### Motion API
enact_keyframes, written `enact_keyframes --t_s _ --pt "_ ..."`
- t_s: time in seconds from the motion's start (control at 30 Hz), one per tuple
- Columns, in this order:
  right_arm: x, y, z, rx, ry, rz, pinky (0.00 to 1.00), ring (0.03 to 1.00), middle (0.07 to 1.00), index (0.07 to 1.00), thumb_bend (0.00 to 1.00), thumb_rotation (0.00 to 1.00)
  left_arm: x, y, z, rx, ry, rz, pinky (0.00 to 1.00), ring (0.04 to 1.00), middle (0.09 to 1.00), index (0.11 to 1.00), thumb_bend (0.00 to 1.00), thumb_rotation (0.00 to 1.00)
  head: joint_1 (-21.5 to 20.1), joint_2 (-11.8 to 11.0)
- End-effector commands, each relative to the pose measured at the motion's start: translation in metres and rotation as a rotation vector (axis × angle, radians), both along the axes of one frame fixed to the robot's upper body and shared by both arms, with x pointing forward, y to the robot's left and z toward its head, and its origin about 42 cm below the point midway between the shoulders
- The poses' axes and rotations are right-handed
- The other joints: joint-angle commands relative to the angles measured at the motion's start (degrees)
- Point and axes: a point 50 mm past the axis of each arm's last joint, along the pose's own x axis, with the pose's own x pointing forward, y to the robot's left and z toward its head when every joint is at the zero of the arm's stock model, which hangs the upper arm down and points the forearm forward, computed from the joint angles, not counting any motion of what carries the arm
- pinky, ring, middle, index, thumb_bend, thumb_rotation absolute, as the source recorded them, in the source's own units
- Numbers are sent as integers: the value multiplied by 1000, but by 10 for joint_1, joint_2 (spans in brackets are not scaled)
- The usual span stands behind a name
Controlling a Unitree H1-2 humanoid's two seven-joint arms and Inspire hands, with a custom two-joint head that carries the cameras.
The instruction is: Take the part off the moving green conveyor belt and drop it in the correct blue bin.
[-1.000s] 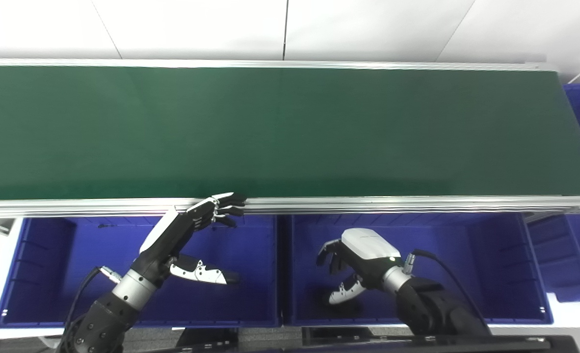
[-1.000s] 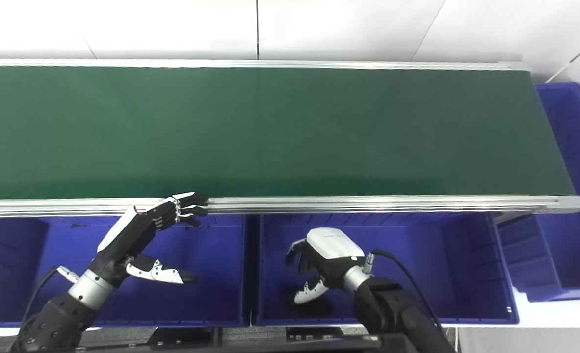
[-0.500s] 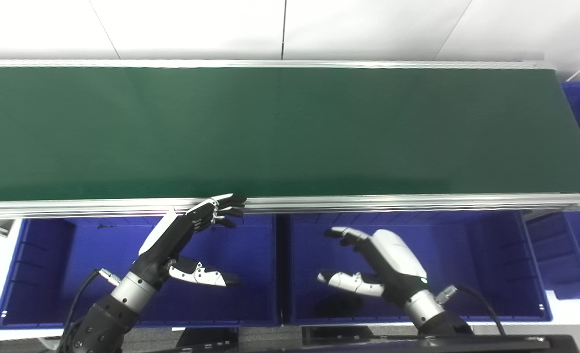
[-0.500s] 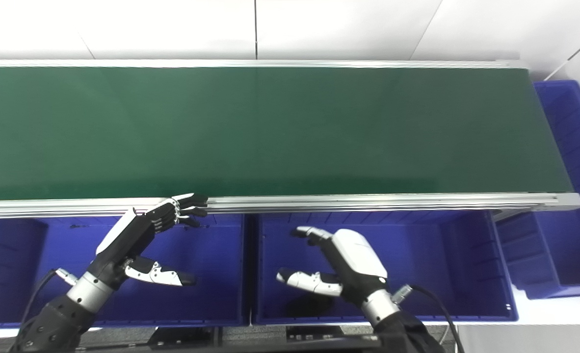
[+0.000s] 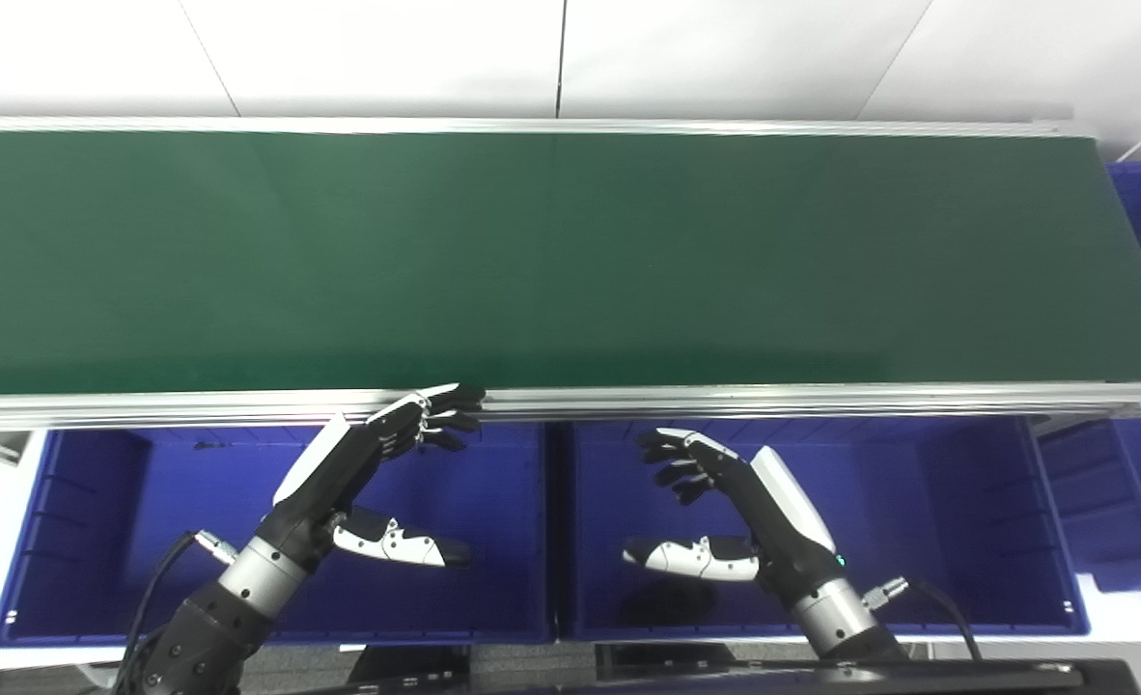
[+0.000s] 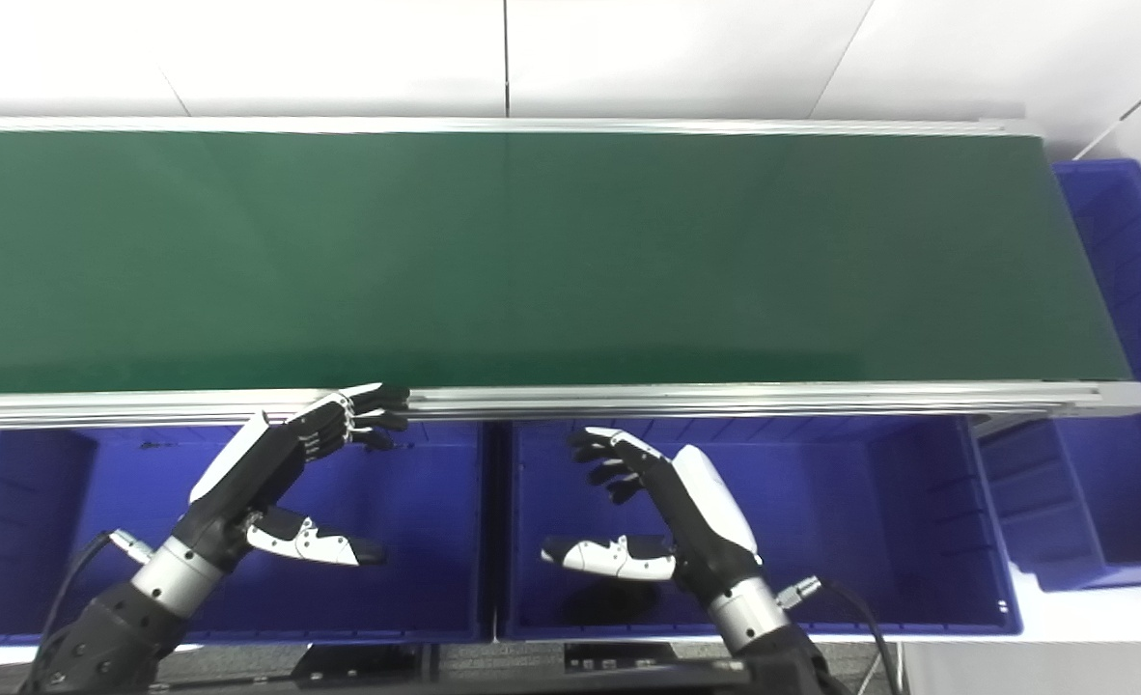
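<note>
The right hand [image 5: 759,516] hangs released over the right blue bin [image 5: 966,541], fingers spread toward the belt and thumb stretched out to the side, grasping nothing. The left hand [image 5: 358,483] is likewise released above the left blue bin [image 5: 107,541], its fingertips [image 5: 455,396] reaching the aluminium rail [image 5: 773,398] at the near edge of the green conveyor belt [image 5: 551,261]. No part shows on the belt or in either hand; a dark patch lies under the right hand on the bin floor, too unclear to identify
</note>
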Motion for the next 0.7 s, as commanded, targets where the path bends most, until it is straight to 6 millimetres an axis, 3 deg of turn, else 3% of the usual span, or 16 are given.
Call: enact_keyframes --t_s 0.0,0.37,0.67 --pt "1 -1 5 54 -75 -3 650 741 797 824 855 401 -2 -4 4 -8 -27 5 692 772 838 843 860 225 5 -3" --pt "0 -1 -8 90 -91 -1 716 819 867 899 888 403 -5 -5 -2 -13 -19 17 687 786 851 859 837 230 1 -18" --pt "-5 1 -20 142 -138 -44 768 822 864 900 889 392 -11 -1 -13 -24 -7 34 694 787 852 848 847 217 -14 -65"
